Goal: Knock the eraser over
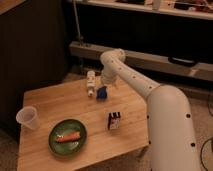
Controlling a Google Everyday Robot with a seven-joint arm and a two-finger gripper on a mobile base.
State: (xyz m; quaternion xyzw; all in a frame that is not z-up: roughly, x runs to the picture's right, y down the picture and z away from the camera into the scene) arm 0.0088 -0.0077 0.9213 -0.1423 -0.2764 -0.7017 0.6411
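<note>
Camera view: on the wooden table [50, 100] the eraser [114, 121] stands upright just right of the green plate [53, 139], apart from it. An orange carrot [67, 137] lies on that plate. Beyond the plate and to its right lie a white bottle [90, 82] and a blue pad [102, 93]. The gripper [107, 82] hangs beside these, farther from the plate than the eraser; whether it is open I cannot tell. A clear cup [27, 118] stands left of the plate.

Looked steeply down from above the arm [167, 117], fairly near, onto the whole table [131, 134], with the gripper [109, 82] by its far edge.
</note>
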